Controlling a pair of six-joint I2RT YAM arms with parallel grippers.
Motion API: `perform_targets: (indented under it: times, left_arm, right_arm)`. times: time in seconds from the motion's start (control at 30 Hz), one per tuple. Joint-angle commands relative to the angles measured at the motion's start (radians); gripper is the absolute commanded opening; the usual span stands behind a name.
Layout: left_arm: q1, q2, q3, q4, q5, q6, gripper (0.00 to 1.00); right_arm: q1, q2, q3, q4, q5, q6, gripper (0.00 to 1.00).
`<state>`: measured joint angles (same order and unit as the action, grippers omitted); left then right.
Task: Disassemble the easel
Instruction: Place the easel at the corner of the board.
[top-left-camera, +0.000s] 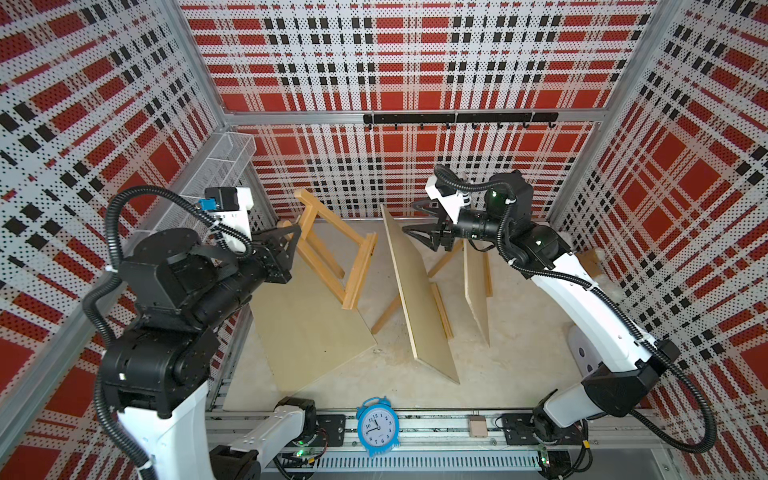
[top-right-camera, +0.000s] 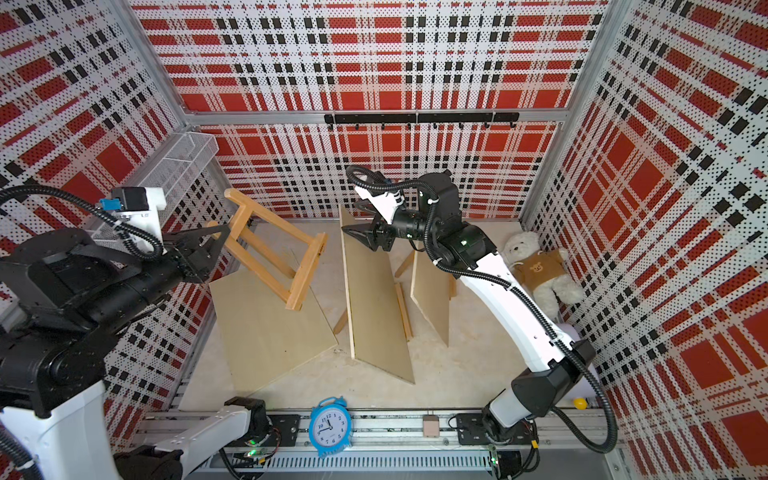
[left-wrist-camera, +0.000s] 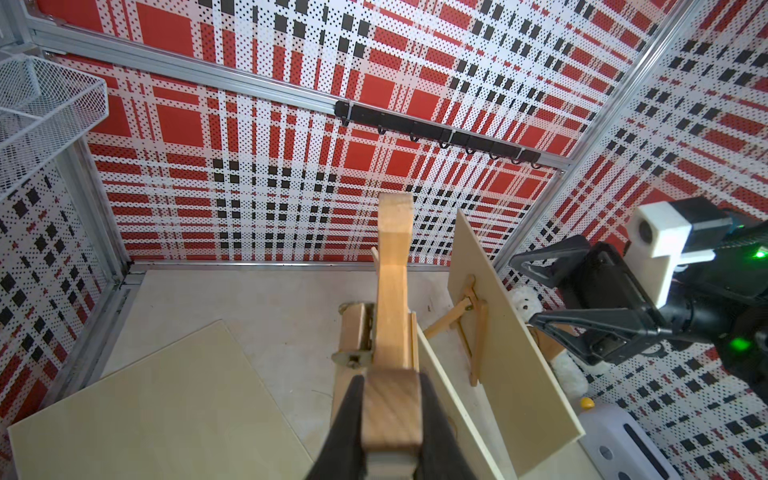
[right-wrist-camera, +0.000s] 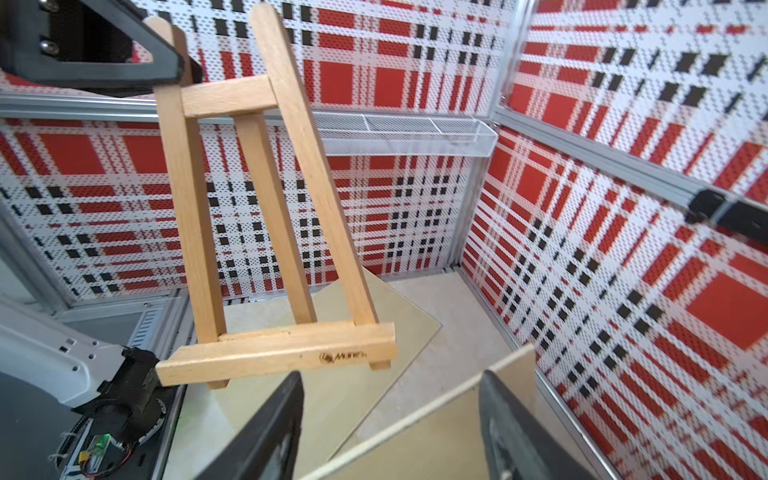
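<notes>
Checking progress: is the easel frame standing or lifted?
Lifted, tilted: left gripper grips the easel frame by its top; bottom bar hangs above flat board.

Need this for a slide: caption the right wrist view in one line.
Left end effector holds the easel frame aloft; open right end effector is near a board edge.

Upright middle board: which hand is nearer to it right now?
Right. The right hand is beside the middle board near its top edge, fingers open. The left hand is off to the board's side, shut on the lifted easel frame.
</notes>
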<state>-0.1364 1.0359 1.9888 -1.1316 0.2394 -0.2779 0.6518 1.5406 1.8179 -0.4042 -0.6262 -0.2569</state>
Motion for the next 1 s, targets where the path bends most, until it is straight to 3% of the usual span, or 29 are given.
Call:
perform_targets:
  times: [0.0, 0.47, 0.97]
  left_arm:
    - [-0.004, -0.016, 0.041, 0.062, 0.032, -0.043, 0.00]
    - [-0.003, -0.006, 0.043, 0.100, 0.092, -0.072, 0.00]
    - [-0.003, 0.010, 0.048, 0.130, 0.120, -0.075, 0.00]
  right_arm:
    - [0.050, -0.016, 0.034, 0.052, 0.008, -0.115, 0.67]
    - [0.146, 0.110, 0.149, 0.013, -0.069, -0.087, 0.58]
    - [0.175, 0.214, 0.210, 0.004, -0.013, -0.050, 0.54]
